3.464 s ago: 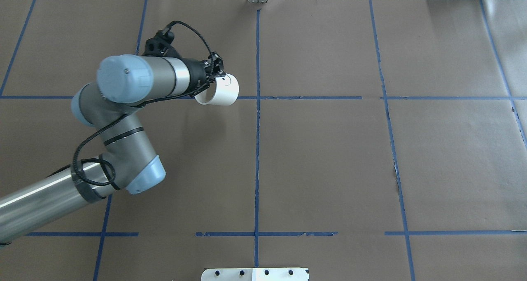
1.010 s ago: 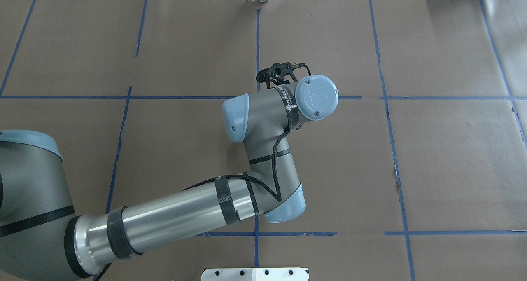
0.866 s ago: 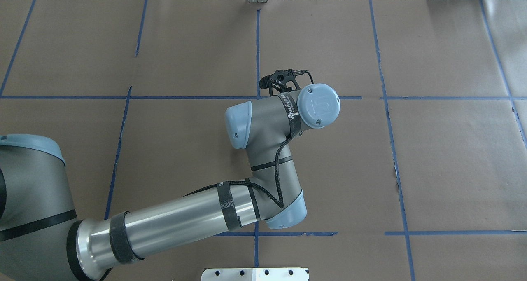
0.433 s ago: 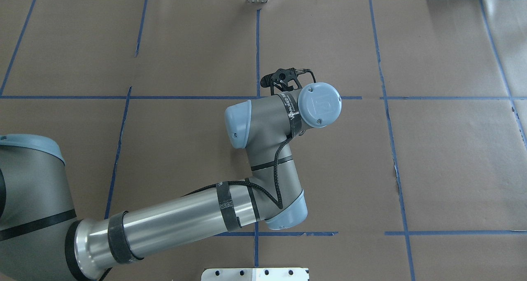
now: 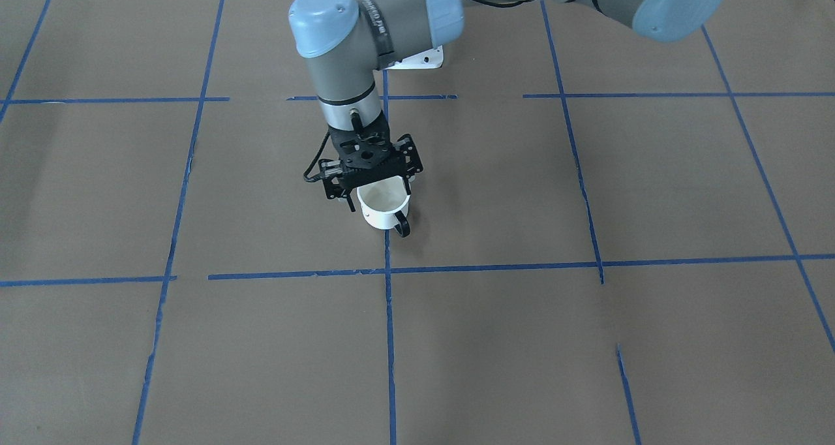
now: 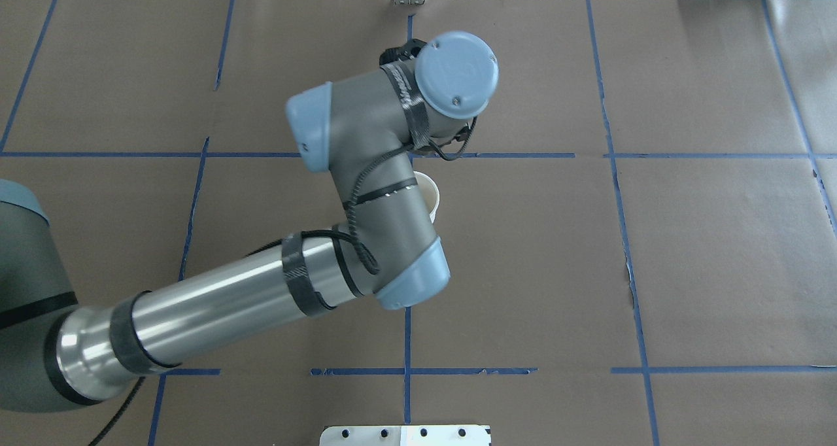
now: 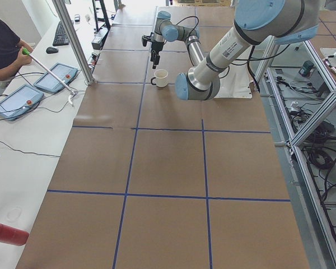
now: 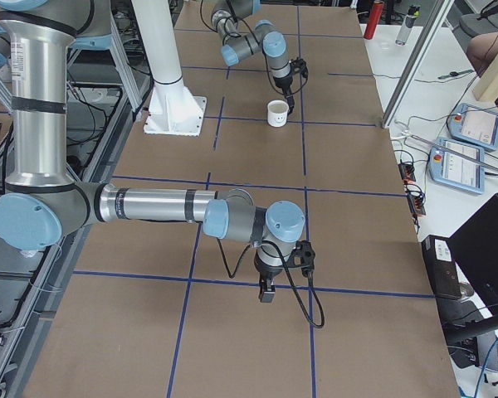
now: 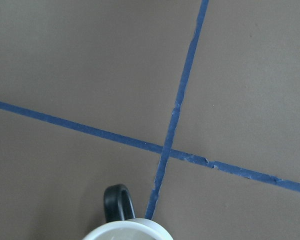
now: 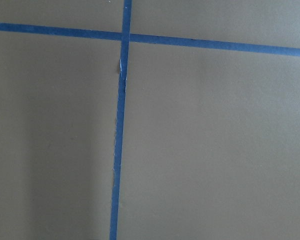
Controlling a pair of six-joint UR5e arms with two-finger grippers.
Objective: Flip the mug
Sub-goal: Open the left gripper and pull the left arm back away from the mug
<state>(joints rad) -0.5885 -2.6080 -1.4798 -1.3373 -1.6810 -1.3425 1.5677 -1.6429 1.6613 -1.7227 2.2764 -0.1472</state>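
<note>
Mug (image 5: pixel 381 215) upright on worktop (image 5: pixel 587 340), far from its edges, handle toward operators' edge, left claw (image 5: pixel 370 185) just above, spread apart, right claw (image 8: pixel 266 296) elsewhere, cannot tell its state.

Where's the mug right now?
In the front-facing view, the mug stands upright mid-table at the central blue tape line, just under the left end effector, with its handle toward the camera.

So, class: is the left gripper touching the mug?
No. In the front-facing view the left gripper overlaps the mug at its far rim; the left view shows a gap between them.
</note>
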